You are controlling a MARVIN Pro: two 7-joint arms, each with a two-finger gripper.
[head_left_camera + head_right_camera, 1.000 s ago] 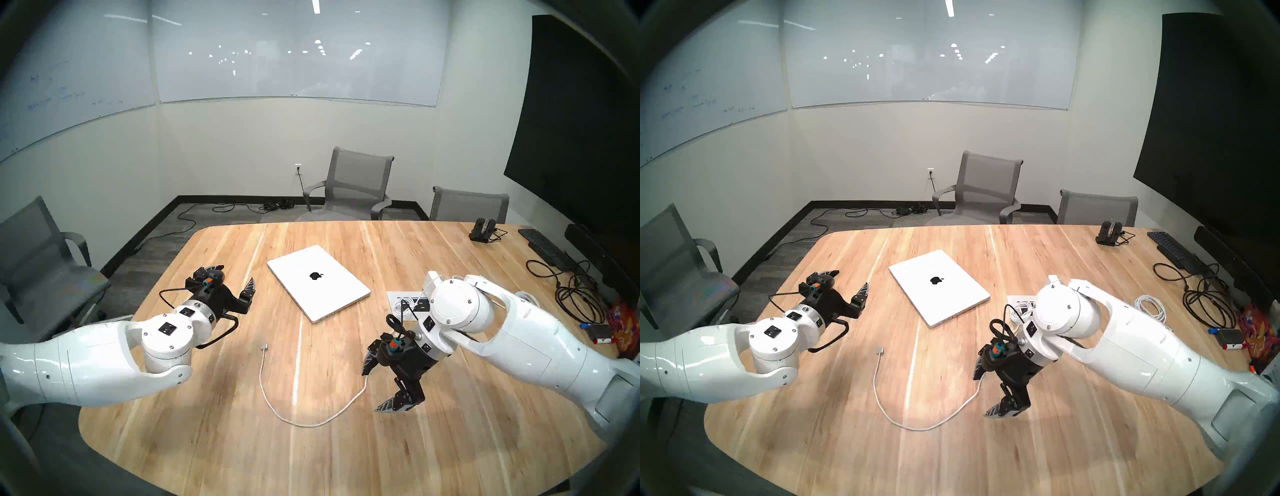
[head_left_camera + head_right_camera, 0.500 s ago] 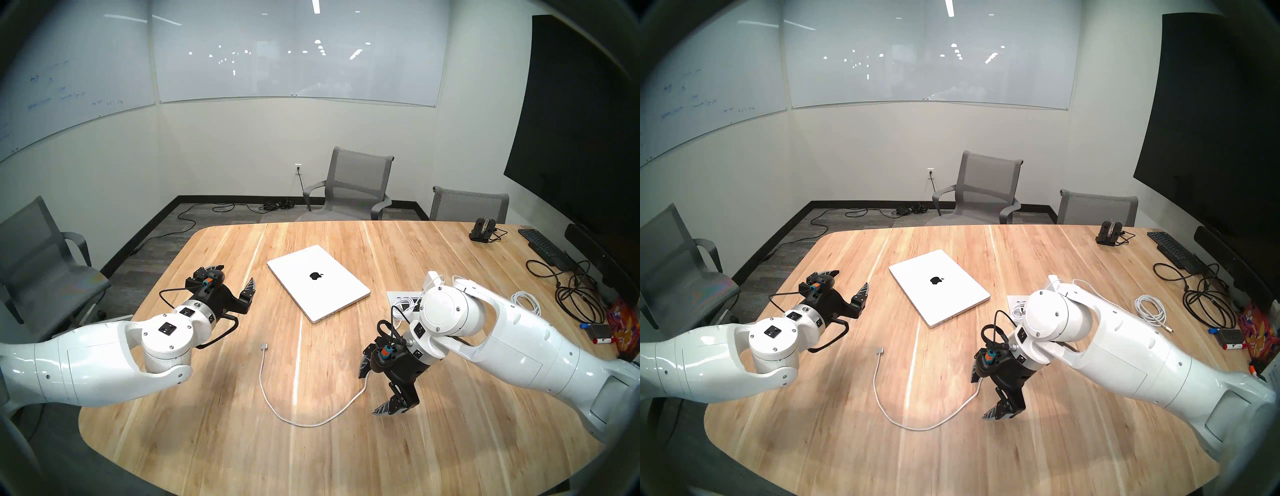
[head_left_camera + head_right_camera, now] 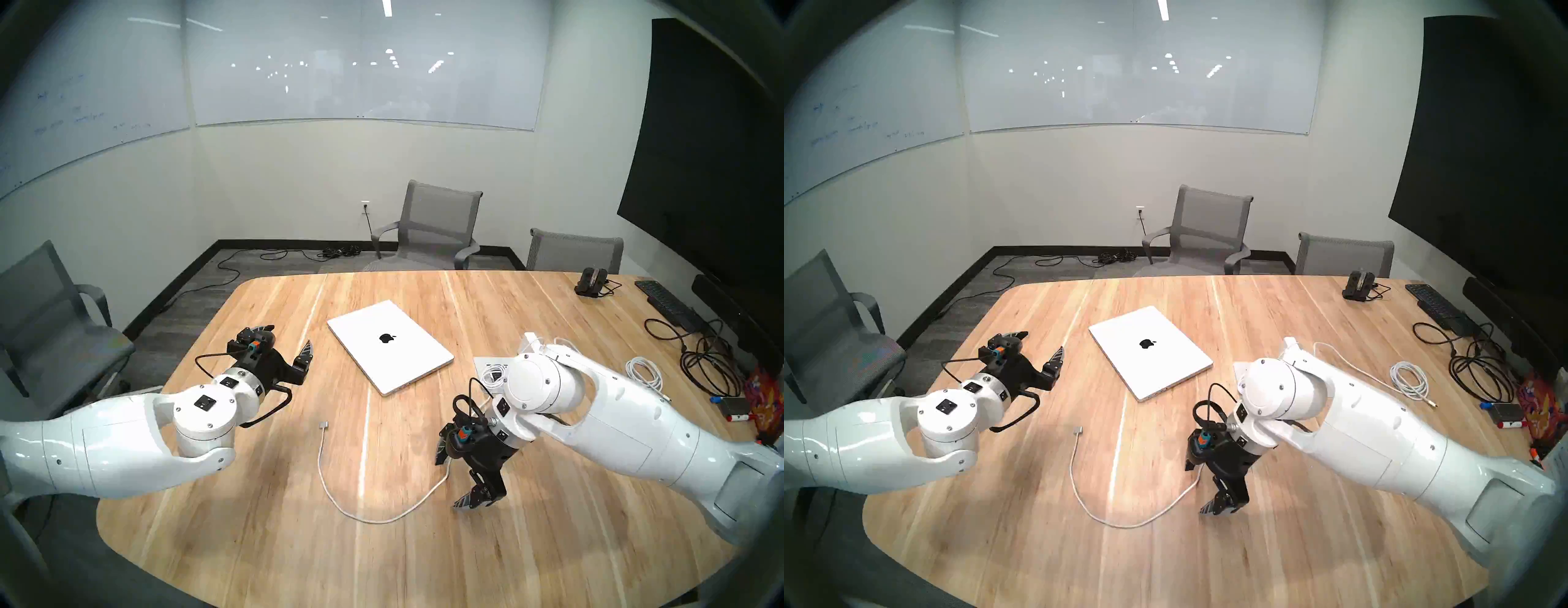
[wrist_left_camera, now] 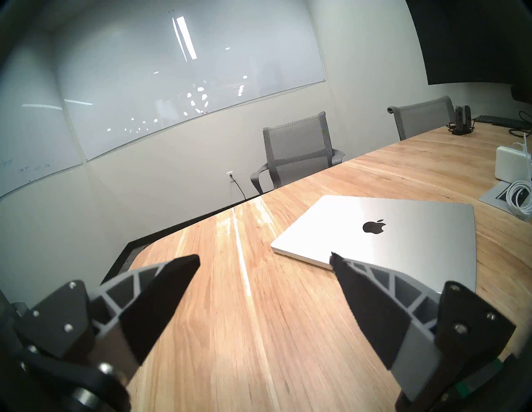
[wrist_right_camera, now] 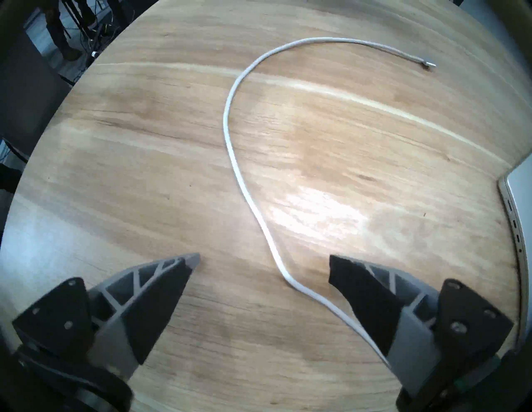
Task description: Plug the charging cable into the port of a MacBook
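Black-padded right gripper [image 5: 264, 260] is hanging with jaws wide apart, empty, over the white charging cable [image 5: 230, 138] running up the frame's centre; its connector [image 5: 429, 64] is lying upper right. MacBook [image 5: 518, 207] edge is showing at right. Left gripper [image 4: 264, 259], likewise spread and empty, is hovering at lower frame, MacBook [image 4: 403, 230] lying closed centre-right on the wooden table [image 4: 259, 331].

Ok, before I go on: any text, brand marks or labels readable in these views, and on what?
MacBook: black apple logo on the lid, no lettering.
Whiteboard: faint blue handwriting, too blurred to read.
Keyboard: key legends too small to read.
Nothing else legible.
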